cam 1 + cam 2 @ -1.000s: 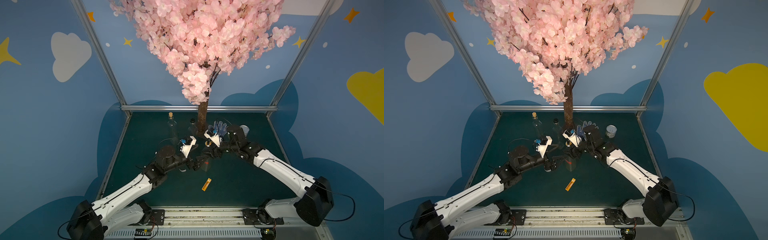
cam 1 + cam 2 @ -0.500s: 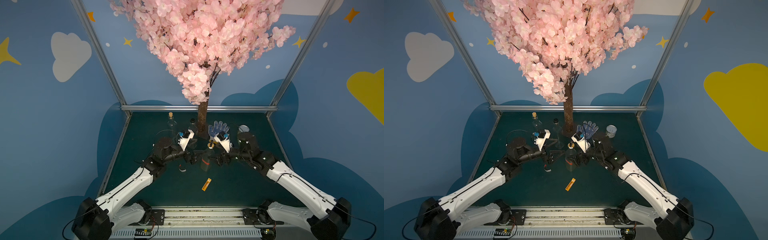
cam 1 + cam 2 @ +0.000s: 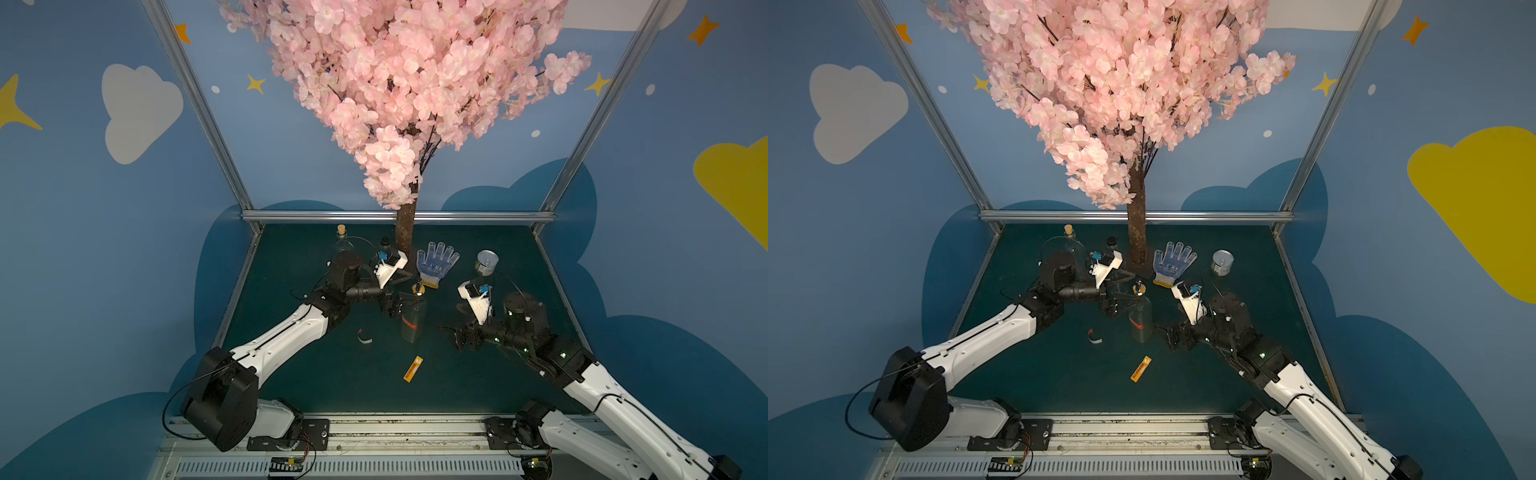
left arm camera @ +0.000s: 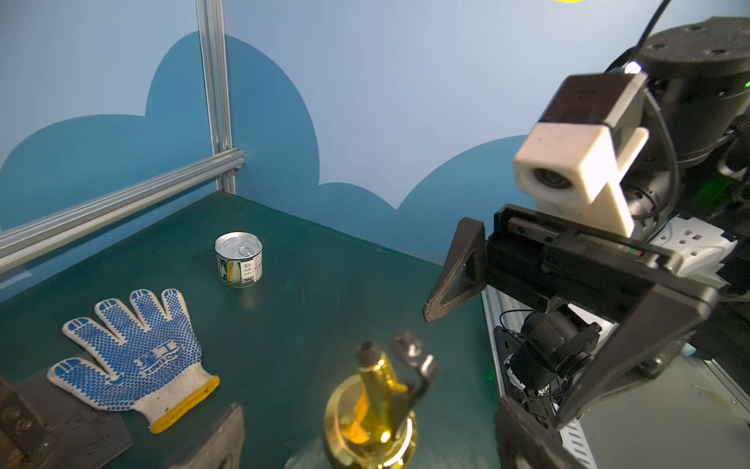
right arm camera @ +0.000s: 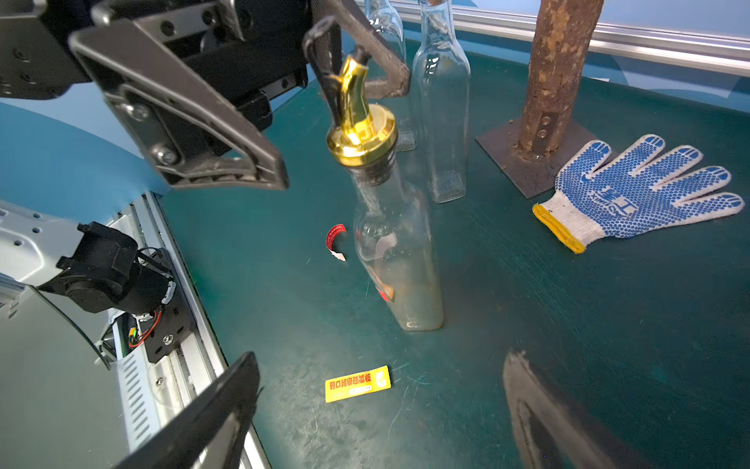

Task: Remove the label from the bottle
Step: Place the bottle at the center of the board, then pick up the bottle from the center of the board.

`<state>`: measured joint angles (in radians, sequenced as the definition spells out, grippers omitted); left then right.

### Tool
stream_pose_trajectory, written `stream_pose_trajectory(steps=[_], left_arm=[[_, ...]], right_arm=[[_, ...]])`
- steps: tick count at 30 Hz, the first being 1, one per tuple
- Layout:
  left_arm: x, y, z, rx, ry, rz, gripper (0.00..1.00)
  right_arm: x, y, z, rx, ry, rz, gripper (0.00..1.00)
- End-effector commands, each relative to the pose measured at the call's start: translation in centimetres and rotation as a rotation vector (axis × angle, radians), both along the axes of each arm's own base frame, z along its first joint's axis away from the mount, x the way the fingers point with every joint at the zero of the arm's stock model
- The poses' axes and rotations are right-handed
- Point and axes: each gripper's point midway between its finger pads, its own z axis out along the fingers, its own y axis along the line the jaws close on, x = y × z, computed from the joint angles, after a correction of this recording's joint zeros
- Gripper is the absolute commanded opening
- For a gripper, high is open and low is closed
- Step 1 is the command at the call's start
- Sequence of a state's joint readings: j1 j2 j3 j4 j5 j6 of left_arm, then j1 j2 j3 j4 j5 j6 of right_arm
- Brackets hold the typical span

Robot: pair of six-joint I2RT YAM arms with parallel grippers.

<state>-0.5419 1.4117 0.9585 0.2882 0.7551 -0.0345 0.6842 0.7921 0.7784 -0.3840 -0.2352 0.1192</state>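
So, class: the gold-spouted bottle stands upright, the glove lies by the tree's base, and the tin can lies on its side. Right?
Not quite: the tin can stands upright, lid up, as the left wrist view shows. The gold-spouted bottle does stand upright, and the glove does lie by the tree's base.

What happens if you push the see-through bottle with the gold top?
It would probably tip easily: the bottle is tall and narrow on a small base. It looks like clear glass, so it is likely slippery and breakable. It seems nearly empty, so fairly light, with the gold pourer perhaps making it top-heavy.
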Motion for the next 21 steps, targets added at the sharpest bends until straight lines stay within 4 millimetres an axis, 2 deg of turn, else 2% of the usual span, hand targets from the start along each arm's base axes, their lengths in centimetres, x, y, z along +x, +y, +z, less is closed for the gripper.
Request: stream_pose_trajectory(steps=[1, 11, 15, 17, 21], left_arm=[[-0.4, -1.0, 0.9, -0.014, -0.046, -0.073, 0.94], [0.5, -3.2, -0.7, 0.019, -0.024, -0.129, 0.89], [0.7, -3.3, -1.3, 0.028, -0.013, -0.126, 0.82], [0.7, -3.4, -1.5, 0.032, -0.012, -0.12, 0.76], [0.8, -3.3, -1.4, 0.03, -0.017, -0.105, 0.53]], right_arm=[[0.2, -0.4, -0.4, 0.002, 0.016, -0.035, 0.94], [1.0, -0.5, -0.7, -0.005, 0.018, -0.059, 0.95], [1.3, -0.5, -0.9, 0.0, 0.025, -0.062, 0.95], [1.4, -0.4, -1.0, 0.003, 0.029, -0.06, 0.95], [1.6, -0.3, -1.1, 0.006, 0.033, -0.059, 0.95]])
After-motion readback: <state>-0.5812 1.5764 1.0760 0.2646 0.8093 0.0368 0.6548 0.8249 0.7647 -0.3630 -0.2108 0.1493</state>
